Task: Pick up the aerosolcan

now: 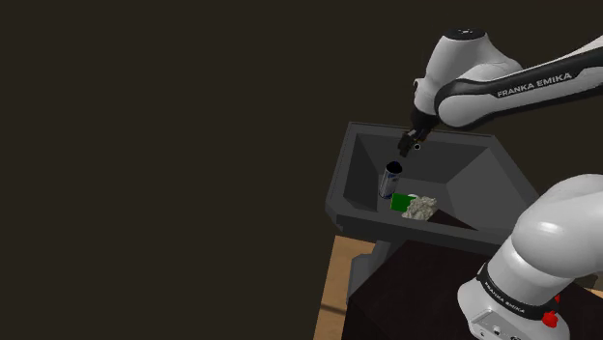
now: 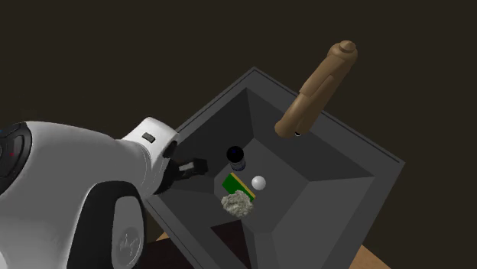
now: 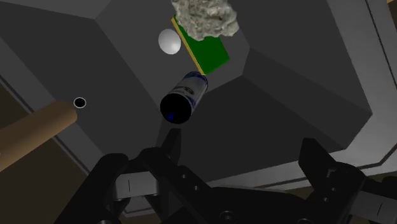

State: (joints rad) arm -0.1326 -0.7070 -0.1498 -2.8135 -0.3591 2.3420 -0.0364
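Hand (image 3: pixel 243 156) open: in the wrist view I see both black fingers (image 3: pixel 172 149) standing well apart with nothing between them.

Hand hangs above the dark grey sink (image 1: pixel 340 198), over its far rim in the shoulder view, clear of everything inside.

Aerosol can (image 1: pixel 392 178) stands upright on the sink floor. Body looks silvery grey with blue markings and a black top. Through the wrist view I look nearly straight down on the top; the can sits beyond the fingertips, apart from them and closer to one finger than the other.

Just beside the can's base: a flat green pad (image 3: pixel 207 49) with a yellowish edge. I cannot tell whether the two touch.

A pale, lumpy grey clump (image 2: pixel 238 203) rests on the pad's other end.

A small white ball (image 2: pixel 259 182) lies next to the pad, near the can but apart from it.

Brown faucet (image 2: pixel 317 88) leans in over the sink from the rim at the second exterior view's upper right, its spout opening pointing down into the basin.

White arm (image 1: pixel 502 87) reaches in from the shoulder view's right. A strip of light wood surface (image 1: pixel 338 280) shows below the sink's near corner.
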